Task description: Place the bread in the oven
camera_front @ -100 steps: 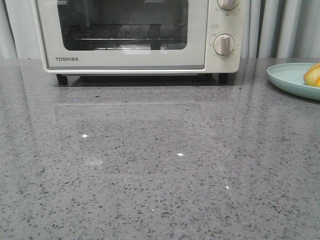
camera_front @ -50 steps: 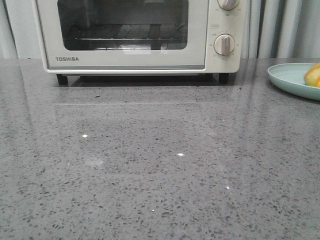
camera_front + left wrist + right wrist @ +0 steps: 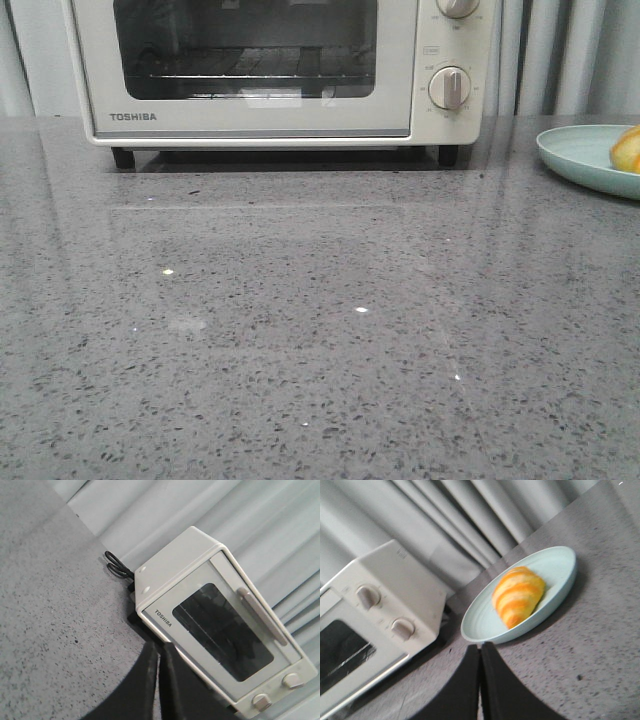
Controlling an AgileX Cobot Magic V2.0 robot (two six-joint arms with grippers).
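Showing the start state, left to right: the oven (image 3: 280, 70) stands at the back of the bench, slightly left of the middle (image 3: 300, 320), with its door shut; the bread (image 3: 517, 596) lies on a pale green plate (image 3: 555, 567) at the far right. The left gripper (image 3: 159, 652) and right gripper (image 3: 479, 655) each show their fingers pressed together, empty. Likely failures: carrying the bread to a shut door, or a closing grasp sliding off the glossy crust and pushing the plate.
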